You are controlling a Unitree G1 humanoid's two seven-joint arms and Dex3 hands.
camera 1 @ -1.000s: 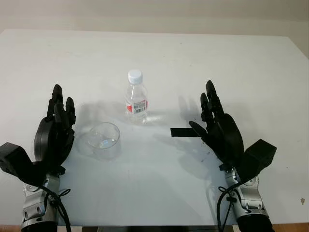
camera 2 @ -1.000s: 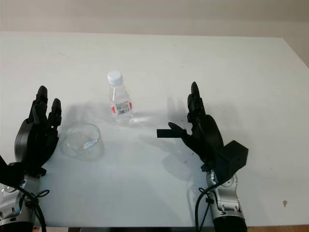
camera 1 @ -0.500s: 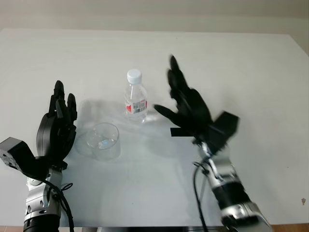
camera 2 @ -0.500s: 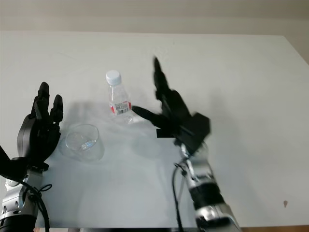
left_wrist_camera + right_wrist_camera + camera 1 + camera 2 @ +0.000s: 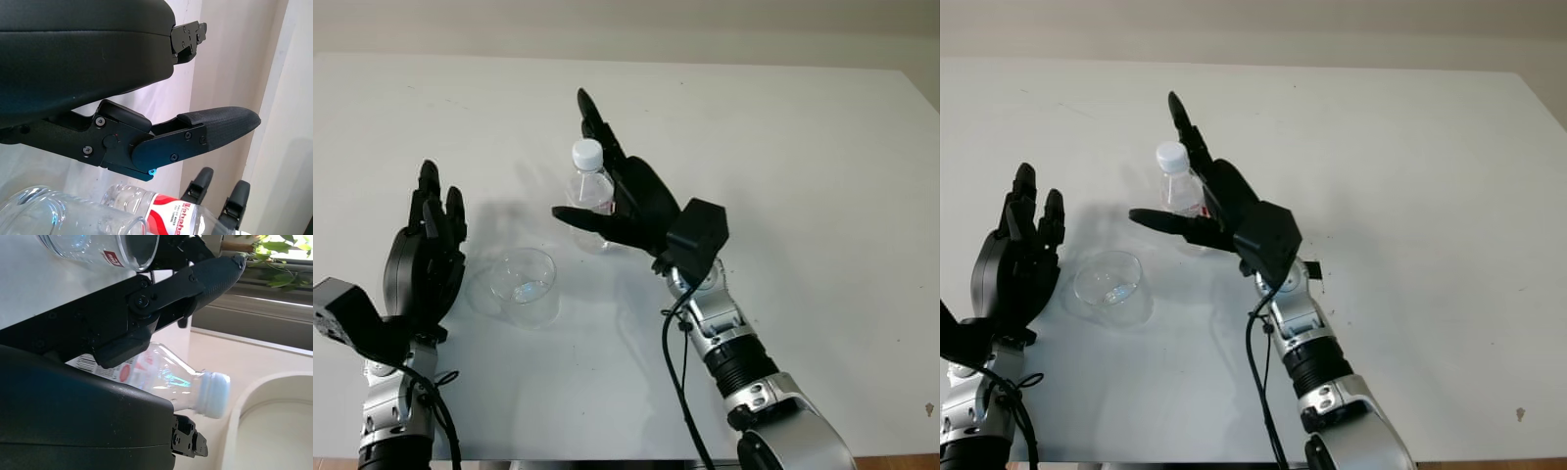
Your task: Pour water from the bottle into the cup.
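Observation:
A clear water bottle (image 5: 590, 188) with a white cap and red label stands upright in the middle of the white table (image 5: 822, 166). My right hand (image 5: 625, 199) is open right beside it, palm against its right side, thumb (image 5: 195, 279) crossing in front of its lower body and fingers pointing up behind it. In the right wrist view the bottle (image 5: 166, 379) lies between thumb and palm. A clear, empty-looking cup (image 5: 524, 284) stands front left of the bottle. My left hand (image 5: 426, 262) is open just left of the cup.
A short black strip (image 5: 1311, 268) lies on the table beside my right wrist. The table's right half and far side are bare white surface, with a pale wall beyond the back edge.
My right hand swung from the right of the table leftward and forward until it sits against the bottle. The left hand, the cup and the bottle have barely moved.

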